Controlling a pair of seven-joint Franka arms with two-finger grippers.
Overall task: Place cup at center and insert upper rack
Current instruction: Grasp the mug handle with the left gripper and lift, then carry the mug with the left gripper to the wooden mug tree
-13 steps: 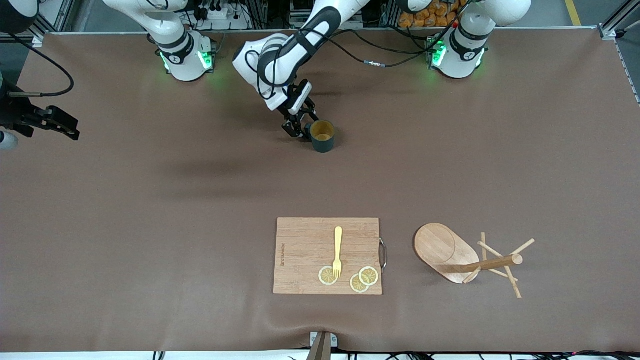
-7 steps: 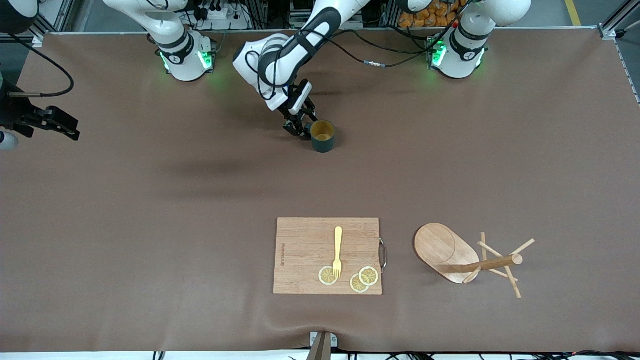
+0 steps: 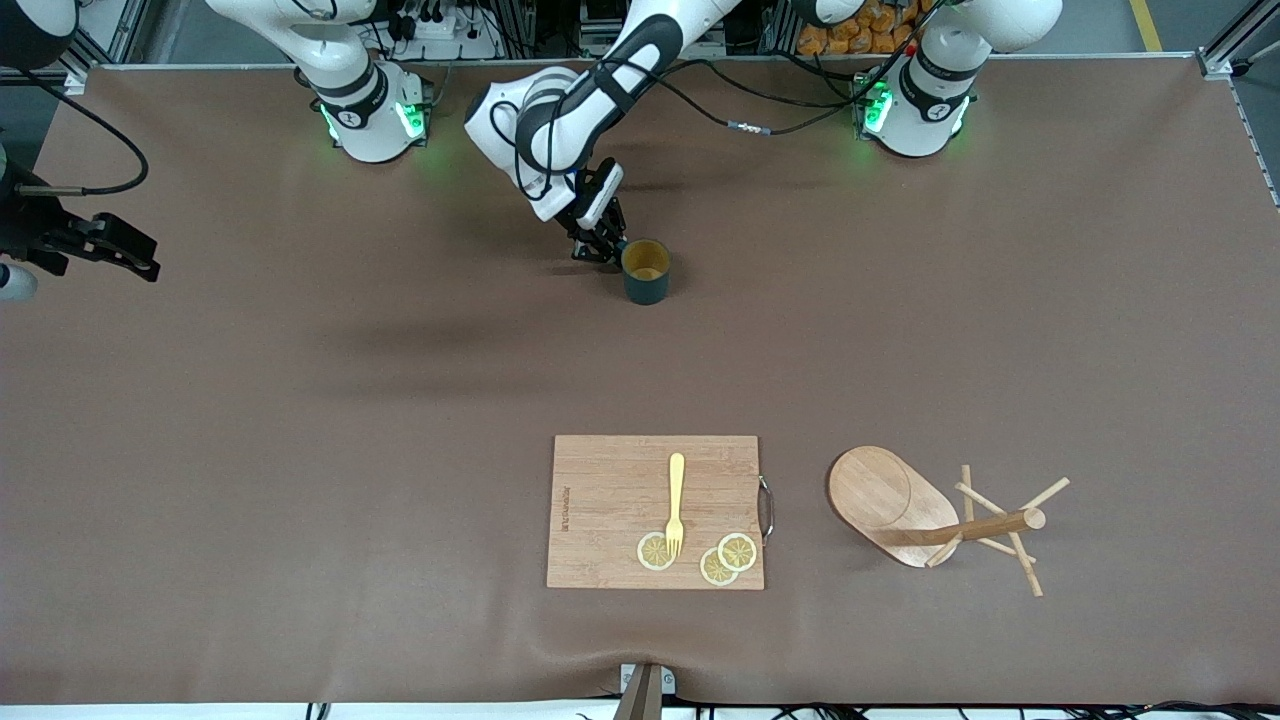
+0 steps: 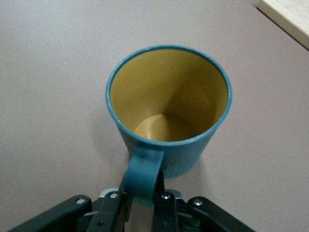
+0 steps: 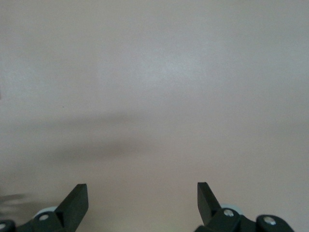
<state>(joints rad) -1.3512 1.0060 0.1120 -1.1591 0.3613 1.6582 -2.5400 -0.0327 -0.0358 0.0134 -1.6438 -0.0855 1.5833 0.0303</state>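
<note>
Your left end effector (image 3: 603, 250) is clamped narrow on the handle of the cup (image 3: 645, 272); in the left wrist view the two fingers (image 4: 163, 205) pinch the teal loop from either side, with the cup (image 4: 169, 106) standing upright just ahead of them. In the front view the cup sits in the upper middle of the frame, on the brown surface (image 3: 300, 400) close to the robots' bases. It is empty: you can see its bare yellowish-tan bottom.

The relation your next move turns on: the cup body hangs off the handle toward the right of the frame, so any lift will load the grip from one side. Judge it likely to tip unless you keep the wrist level.

The upper rack (image 3: 935, 520) lies on its side at the lower right of the frame, its post's long axis running roughly across the frame, oval base toward the cutting board (image 3: 600, 500). That board, at lower middle, carries a yellow fork (image 3: 676, 503) and three lemon slices (image 3: 720, 558).

Your right end effector (image 3: 120, 250) waits at the left edge of the frame, fingers (image 5: 75, 203) spread wide over bare surface, holding nothing.
</note>
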